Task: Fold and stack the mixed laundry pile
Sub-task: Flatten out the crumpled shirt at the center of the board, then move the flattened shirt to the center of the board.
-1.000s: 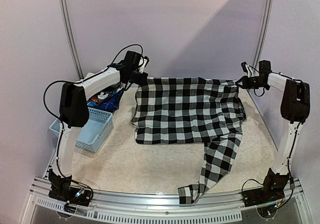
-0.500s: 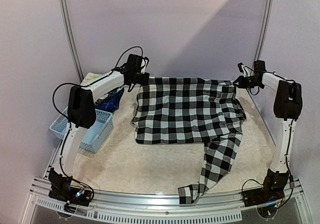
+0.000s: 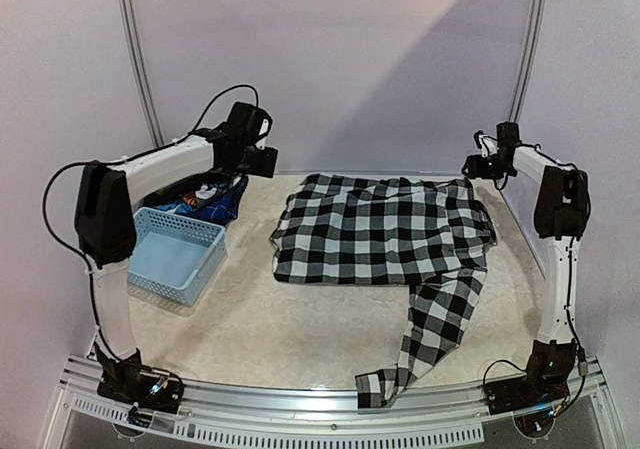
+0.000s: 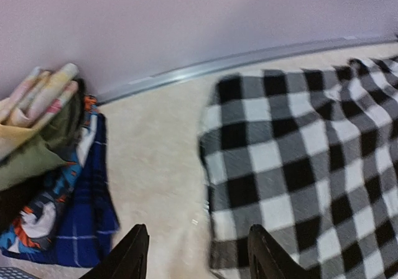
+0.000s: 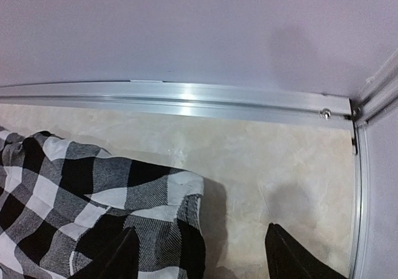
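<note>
Toward 12 o'clock lies the black-and-white checked long-sleeved shirt [image 3: 385,231]; left gripper [image 4: 196,254] at 10 and right gripper [image 5: 202,254] at 2 hang open, empty. Its sleeve [image 3: 432,319] trails to the 6 o'clock grey metal rail [image 3: 280,409] and may snag in folding

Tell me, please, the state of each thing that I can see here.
checked shirt, spread out on the table, one sleeve trailing toward the near edge
left hand, open, empty, above the table beside the shirt
right hand, open, empty, by the shirt's far right corner
basket, upright, nothing seen inside
pile of clothes, heaped behind the basket
</note>
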`<state>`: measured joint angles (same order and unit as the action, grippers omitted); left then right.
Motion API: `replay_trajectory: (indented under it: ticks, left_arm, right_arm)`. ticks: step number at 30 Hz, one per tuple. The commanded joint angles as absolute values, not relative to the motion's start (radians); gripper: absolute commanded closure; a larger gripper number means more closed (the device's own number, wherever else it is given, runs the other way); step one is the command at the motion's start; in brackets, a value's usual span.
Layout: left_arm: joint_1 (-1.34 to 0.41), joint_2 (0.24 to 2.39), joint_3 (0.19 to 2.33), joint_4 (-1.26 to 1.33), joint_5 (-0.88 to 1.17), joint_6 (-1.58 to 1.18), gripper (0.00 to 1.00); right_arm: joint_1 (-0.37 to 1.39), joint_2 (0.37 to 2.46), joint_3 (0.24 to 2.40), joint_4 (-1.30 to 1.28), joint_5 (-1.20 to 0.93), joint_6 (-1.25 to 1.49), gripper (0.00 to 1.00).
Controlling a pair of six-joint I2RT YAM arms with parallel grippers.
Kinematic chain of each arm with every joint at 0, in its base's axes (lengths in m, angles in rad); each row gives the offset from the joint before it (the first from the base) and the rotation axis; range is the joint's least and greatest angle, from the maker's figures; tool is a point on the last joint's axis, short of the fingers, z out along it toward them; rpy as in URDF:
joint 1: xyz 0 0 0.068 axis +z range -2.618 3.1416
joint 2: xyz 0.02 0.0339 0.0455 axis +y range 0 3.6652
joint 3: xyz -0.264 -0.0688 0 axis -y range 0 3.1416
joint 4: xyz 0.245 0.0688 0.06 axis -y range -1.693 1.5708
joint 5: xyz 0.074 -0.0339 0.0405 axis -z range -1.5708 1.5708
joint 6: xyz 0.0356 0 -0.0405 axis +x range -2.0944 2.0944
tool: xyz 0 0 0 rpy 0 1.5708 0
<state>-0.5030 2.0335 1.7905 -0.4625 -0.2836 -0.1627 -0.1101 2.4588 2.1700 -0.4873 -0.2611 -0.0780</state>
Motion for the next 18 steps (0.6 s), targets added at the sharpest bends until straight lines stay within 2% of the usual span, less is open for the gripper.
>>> replay_trajectory:
  ticks: [1,3,6,12,18]
  left_arm:
    - [-0.602,1.97,1.675,-0.555,-0.095,-0.201,0.44]
    - [-0.621,1.969,1.651,-0.598,-0.043,-0.185,0.44]
    - [-0.628,1.977,1.627,-0.628,0.023,-0.182,0.45]
    - [-0.627,2.014,1.602,-0.678,0.124,-0.219,0.53]
    - [-0.623,2.07,1.568,-0.684,0.156,-0.261,0.56]
  right_arm:
    - [-0.124,2.394,2.128,-0.581,-0.165,-0.055,0.25]
    - [-0.141,2.303,2.032,-0.579,-0.202,-0.035,0.21]
    - [-0.141,2.12,1.819,-0.538,-0.265,-0.065,0.2]
    - [-0.104,1.88,1.527,-0.627,-0.468,-0.243,0.31]
    - [-0.098,1.896,1.439,-0.713,-0.501,-0.381,0.4]
